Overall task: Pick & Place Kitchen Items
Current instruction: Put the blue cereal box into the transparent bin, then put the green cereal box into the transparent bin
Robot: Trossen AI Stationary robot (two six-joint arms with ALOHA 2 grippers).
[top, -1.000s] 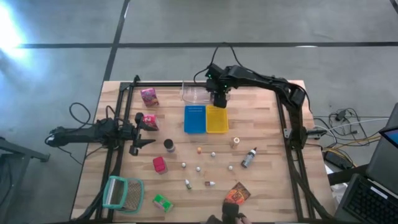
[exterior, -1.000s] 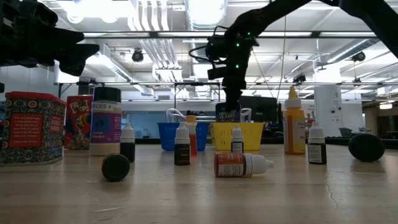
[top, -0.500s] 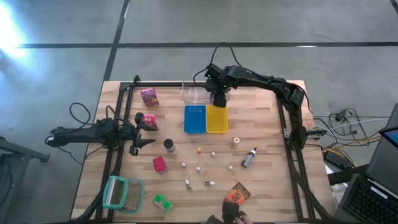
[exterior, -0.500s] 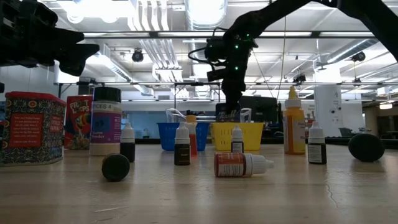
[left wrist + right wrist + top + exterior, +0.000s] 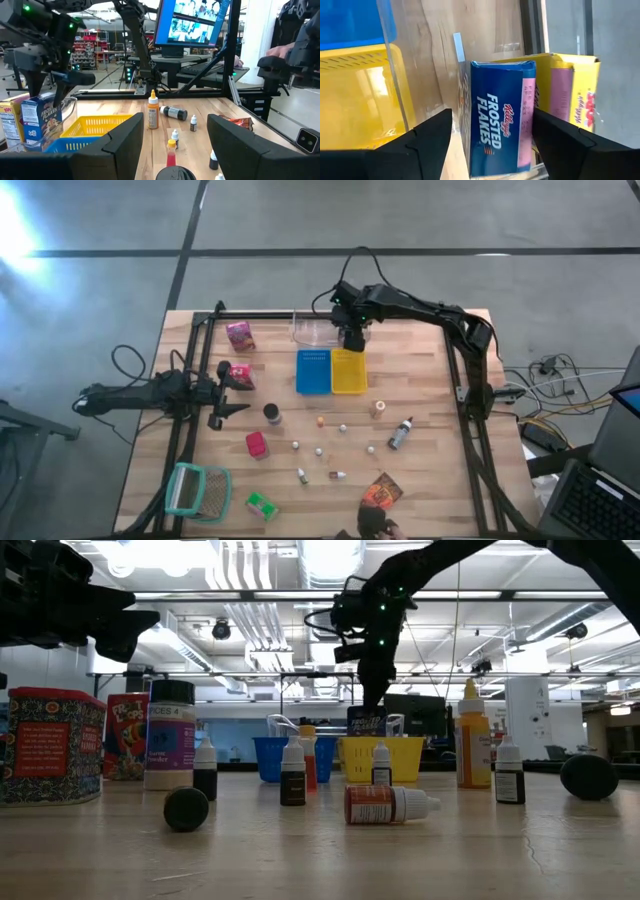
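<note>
My right gripper [image 5: 352, 340] hangs over the clear tub [image 5: 312, 330] at the table's far middle, pointing steeply down and open. Its fingers stand on either side of a blue cereal box [image 5: 500, 120], which stands upright in the tub beside a yellow box [image 5: 570, 95]. Bare wood shows between one finger and the box. The blue box [image 5: 366, 721] also shows in the low view, under the gripper. My left gripper [image 5: 175, 145] waits level and open at the table's left [image 5: 235, 390]. Other kitchen items lie scattered on the table.
A blue tray [image 5: 313, 372] and a yellow tray [image 5: 349, 372] lie just near of the tub. Pink packets [image 5: 239, 335], a dark jar [image 5: 271, 414], a red can [image 5: 257, 444], a grey bottle [image 5: 401, 434], a green packet [image 5: 262, 504], an orange packet [image 5: 381, 493] and a mesh basket [image 5: 198, 490] lie about.
</note>
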